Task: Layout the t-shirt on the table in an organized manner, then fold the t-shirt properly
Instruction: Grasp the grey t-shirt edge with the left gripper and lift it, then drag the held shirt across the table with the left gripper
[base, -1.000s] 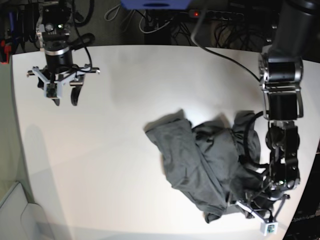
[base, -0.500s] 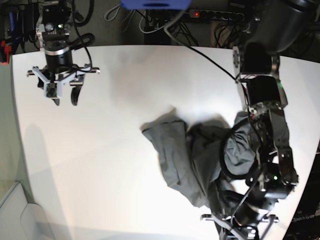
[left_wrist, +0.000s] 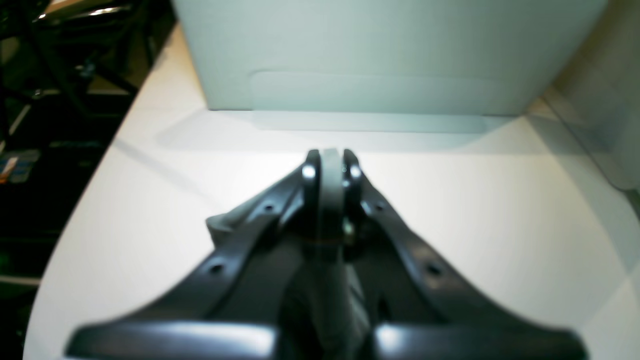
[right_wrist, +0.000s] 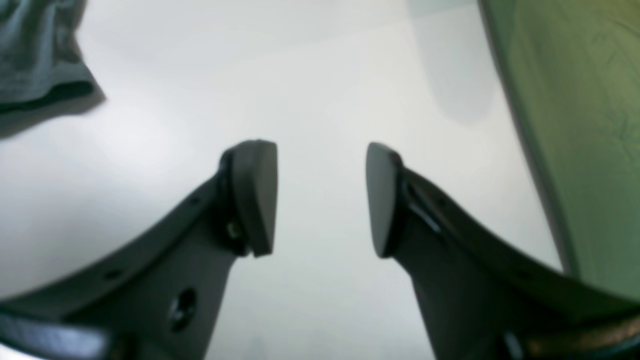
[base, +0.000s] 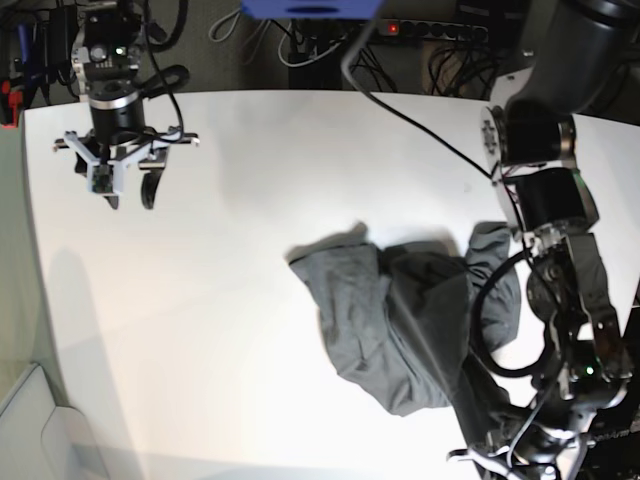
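The layout step was underway: left pincer (left_wrist: 327, 167) clamped a fold of the crumpled t-shirt (base: 400, 320) at its near edge, right pincer (right_wrist: 320, 200) hung wide and empty over the bench (base: 250, 200) far from the t-shirt, and next it likely needed to come over and spread the cloth

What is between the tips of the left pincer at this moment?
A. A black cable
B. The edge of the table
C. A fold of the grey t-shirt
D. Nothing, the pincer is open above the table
C: in the left wrist view the left pincer is shut on a grey fold of the t-shirt.
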